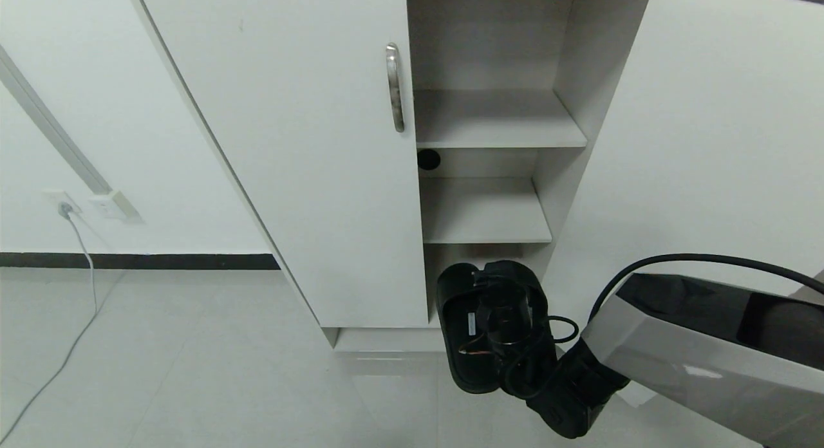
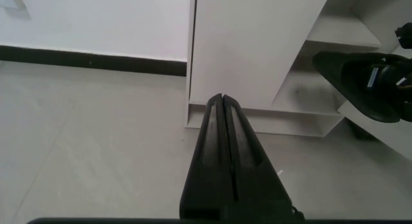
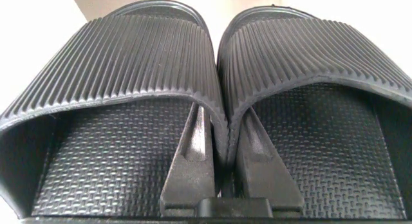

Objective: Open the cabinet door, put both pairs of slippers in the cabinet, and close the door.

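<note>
Your right gripper (image 3: 223,130): fingers (image 3: 193,153) pinching touching inner walls of black slippers (image 1: 458,335), pair side by side. Long axis toward cabinet (image 1: 573,62), toes at bottom compartment mouth. Your left gripper (image 2: 222,105): fingers pressed together, above floor (image 2: 96,134).

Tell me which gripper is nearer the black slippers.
Right. The right gripper is clamped on the black slippers, pinching their inner edges at the cabinet bottom opening. The left gripper, shut, is apart from them, facing the foot of the closed door.
</note>
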Controlling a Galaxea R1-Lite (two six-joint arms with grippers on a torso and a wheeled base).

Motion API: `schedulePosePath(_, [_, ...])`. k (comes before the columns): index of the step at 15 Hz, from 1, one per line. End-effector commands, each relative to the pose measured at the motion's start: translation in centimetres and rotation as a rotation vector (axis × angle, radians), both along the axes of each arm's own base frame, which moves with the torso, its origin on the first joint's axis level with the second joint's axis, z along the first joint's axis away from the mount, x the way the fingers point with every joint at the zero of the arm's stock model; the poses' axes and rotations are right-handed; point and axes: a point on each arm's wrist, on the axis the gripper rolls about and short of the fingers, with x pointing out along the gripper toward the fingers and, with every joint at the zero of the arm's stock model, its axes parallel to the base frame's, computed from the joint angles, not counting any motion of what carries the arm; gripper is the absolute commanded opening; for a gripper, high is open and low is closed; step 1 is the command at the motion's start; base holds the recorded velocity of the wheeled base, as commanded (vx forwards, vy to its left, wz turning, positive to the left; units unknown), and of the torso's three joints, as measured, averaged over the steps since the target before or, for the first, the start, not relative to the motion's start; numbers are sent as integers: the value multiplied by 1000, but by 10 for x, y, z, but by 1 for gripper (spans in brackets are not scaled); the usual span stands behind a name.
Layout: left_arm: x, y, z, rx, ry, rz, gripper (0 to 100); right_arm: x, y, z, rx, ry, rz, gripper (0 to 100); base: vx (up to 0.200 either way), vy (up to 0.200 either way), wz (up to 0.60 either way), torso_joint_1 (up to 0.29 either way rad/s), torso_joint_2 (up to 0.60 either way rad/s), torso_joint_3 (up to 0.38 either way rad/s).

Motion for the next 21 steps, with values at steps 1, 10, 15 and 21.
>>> schedulePosePath(1, [0,0,0,0,1,0,0,1,-1,-3,-2,2,-4,0,0,0,0,-2,2,-198])
schedulePosePath(10, [0,0,0,0,1,4,0,9,-5,-1,25,-161,-17,0,0,0,0,2,1,-19])
schedulePosePath(15, [0,0,0,0,1,4,0,12,-8,11,56,-198,-31,0,0,0,0,0,0,0])
schedulePosePath(21, [0,0,0,0,1,2,0,10,-13,38,89,-239,-38,0,0,0,0,0,0,0])
